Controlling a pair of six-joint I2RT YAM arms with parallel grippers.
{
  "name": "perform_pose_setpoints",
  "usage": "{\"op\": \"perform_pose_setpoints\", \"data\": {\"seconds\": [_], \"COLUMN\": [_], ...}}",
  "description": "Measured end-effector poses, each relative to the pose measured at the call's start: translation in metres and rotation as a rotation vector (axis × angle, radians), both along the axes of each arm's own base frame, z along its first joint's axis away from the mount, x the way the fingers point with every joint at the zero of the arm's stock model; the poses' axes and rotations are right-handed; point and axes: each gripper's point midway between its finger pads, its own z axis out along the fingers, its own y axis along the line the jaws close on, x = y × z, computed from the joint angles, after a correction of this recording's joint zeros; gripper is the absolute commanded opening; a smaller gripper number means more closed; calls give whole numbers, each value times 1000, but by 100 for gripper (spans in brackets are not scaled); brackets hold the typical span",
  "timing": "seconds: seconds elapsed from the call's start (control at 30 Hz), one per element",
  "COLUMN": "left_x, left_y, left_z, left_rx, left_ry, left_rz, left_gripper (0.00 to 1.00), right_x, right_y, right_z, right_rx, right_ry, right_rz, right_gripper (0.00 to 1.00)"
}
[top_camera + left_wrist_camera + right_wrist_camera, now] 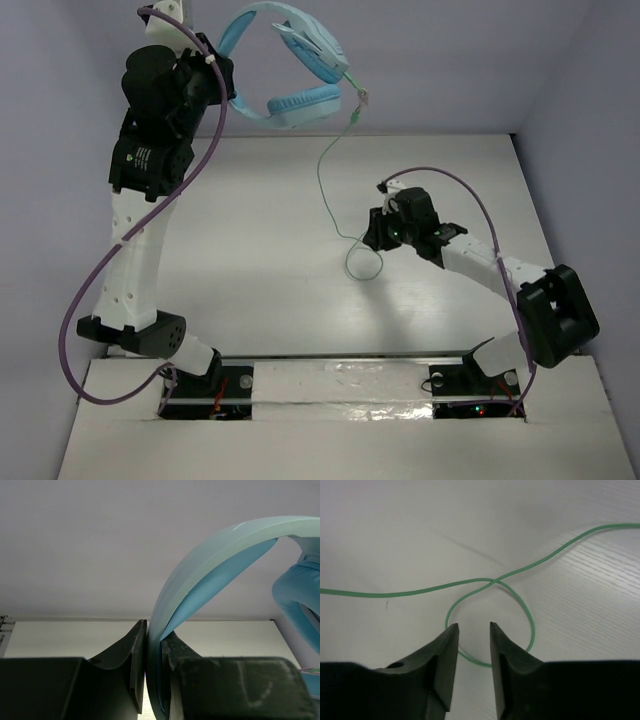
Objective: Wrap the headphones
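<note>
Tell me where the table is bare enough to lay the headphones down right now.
Widest bare patch: the table between the left arm and the hanging cable. A smaller one lies beyond the right gripper, in the far right corner. Crowded: the cable loop right at that gripper's open jaws.

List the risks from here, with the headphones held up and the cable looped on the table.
1. The left hand pinches only the headband of the headphones; a swing might twist them loose.
2. The right hand hovers open over the loop in the cable; closing here may miss the thin strand.
3. Pulling the cable could tug the hanging headphones sideways in that grip.
</note>
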Motion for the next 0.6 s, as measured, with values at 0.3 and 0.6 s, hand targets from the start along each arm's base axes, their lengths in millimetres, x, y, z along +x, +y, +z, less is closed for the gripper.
{"op": "perform_pose_setpoints", "data": {"seconds": [0.3,0.6], "left_x": [-1,0], "left_y": [7,3], "left_z": [12,10], "left_rx": [-22,-33], "left_ry": [-32,-26], "left_rz": [18,-13], "left_gripper": [0,0], "right_x": [-27,-36], "right_y": [16,53], "right_z": [38,9], "right_rx": [127,76], "right_ry": [-85,-78], "right_rz": [96,246], "right_gripper": [67,78]}}
